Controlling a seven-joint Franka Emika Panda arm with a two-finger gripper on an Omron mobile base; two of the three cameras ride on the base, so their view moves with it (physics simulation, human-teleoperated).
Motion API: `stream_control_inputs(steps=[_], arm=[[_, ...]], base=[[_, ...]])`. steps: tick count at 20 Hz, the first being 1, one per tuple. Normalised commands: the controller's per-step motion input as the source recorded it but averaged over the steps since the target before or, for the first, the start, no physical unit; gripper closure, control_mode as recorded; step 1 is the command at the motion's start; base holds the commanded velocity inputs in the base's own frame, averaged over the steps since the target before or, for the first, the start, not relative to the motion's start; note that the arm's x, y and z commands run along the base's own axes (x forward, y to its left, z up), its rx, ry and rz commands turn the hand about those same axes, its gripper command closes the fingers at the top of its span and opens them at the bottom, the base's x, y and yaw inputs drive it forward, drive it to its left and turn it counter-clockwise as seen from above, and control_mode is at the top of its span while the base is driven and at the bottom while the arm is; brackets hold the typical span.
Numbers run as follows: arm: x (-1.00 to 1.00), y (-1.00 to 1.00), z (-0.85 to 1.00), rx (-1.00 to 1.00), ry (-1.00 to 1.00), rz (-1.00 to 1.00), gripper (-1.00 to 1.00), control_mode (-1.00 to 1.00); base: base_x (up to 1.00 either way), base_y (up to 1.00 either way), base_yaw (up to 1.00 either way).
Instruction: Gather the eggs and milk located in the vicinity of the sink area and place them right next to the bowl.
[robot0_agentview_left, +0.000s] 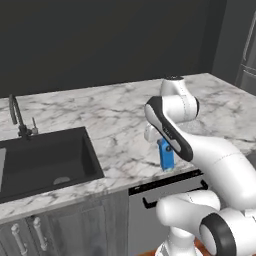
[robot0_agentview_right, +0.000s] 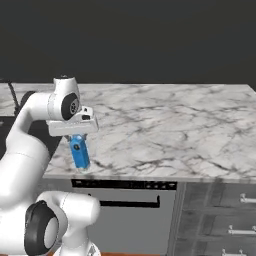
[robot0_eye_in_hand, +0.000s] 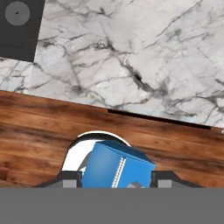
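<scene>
I see the marble counter (robot0_agentview_left: 120, 125), white with grey veining, glossy and flat. Sink (robot0_agentview_left: 45, 160) is a black rectangular recessed basin at the counter's left, with a dark arched faucet (robot0_agentview_left: 17, 117) behind it. Wood-plank floor (robot0_eye_in_hand: 39, 131) is below the counter edge in the hand view. Milk (robot0_agentview_right: 79, 152) is a small blue boxy carton, tilted, at the counter's front edge; I can read no label. Gripper (robot0_eye_in_hand: 116, 180) is clamped on the milk, a fingertip on each side.
</scene>
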Motion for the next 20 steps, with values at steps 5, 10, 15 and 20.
stream_control_inputs(steps=[5, 10, 15, 20], arm=[[0.0, 0.0, 0.0, 0.0, 0.0, 0.0, 1.0, 1.0], [0.0, 0.0, 0.0, 0.0, 0.0, 0.0, 1.0, 1.0], [0.0, 0.0, 0.0, 0.0, 0.0, 0.0, 1.0, 1.0], [0.0, 0.0, 0.0, 0.0, 0.0, 0.0, 1.0, 1.0]], base=[[-0.06, 1.0, 0.0], [-0.03, 1.0, 0.0], [-0.09, 1.0, 0.0], [-0.11, 1.0, 0.0]])
